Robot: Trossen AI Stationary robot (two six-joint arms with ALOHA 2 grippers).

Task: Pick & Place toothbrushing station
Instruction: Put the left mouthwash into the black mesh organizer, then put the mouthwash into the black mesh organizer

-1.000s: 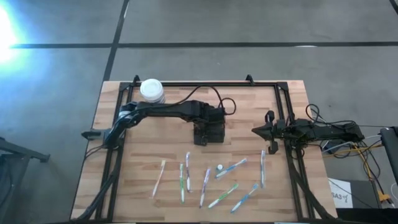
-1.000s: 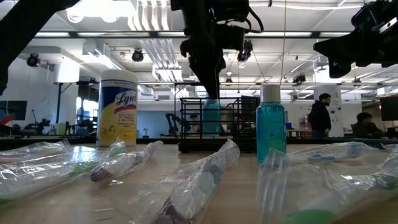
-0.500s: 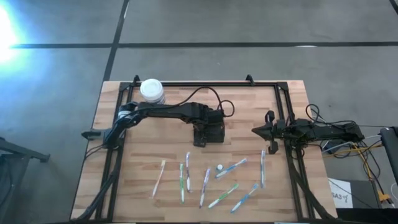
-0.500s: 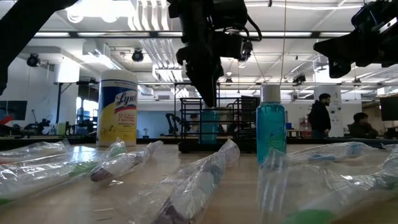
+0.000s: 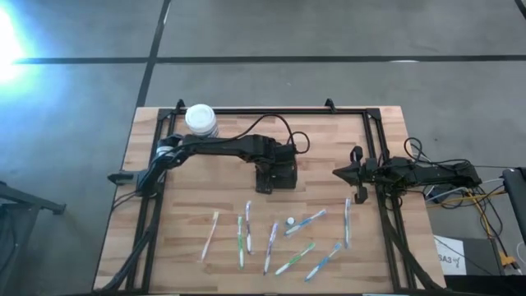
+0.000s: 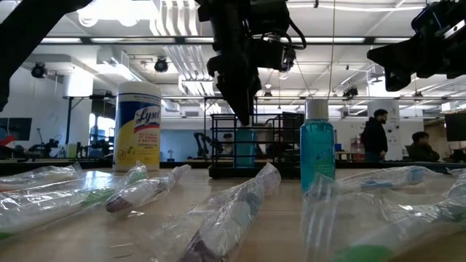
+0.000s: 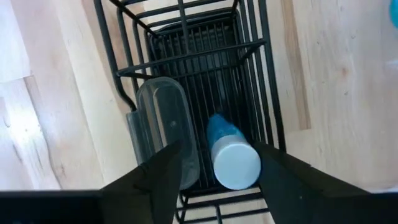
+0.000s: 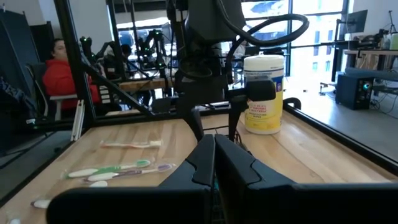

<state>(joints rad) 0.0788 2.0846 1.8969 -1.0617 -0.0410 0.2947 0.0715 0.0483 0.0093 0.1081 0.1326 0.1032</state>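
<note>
The toothbrushing station [image 5: 276, 177] is a black wire holder standing mid-table, also in the low view [image 6: 218, 145]. My left gripper [image 7: 217, 152] hangs over it, pointing steeply down, open. Its fingers stand on either side of the white cap of a blue bottle [image 7: 231, 158] that stands inside the holder beside a clear case [image 7: 163, 121]. The low view shows that bottle [image 6: 245, 145] behind the wires, below my left gripper [image 6: 244, 116]. My right gripper [image 5: 337, 173] waits level at the table's right side, shut [image 8: 214, 165].
Several wrapped toothbrushes [image 5: 271, 242] lie across the near half of the table. A second blue bottle [image 6: 317, 145] stands among them [image 5: 290, 221]. A white-lidded wipes canister [image 5: 201, 120] stands at the far left. A black frame [image 5: 271, 111] runs round the table.
The blue bottle, which hung at my left gripper's fingertips at the holder's rim, has gone down into the holder and now stands below the fingertips. My left gripper has stayed over the holder.
</note>
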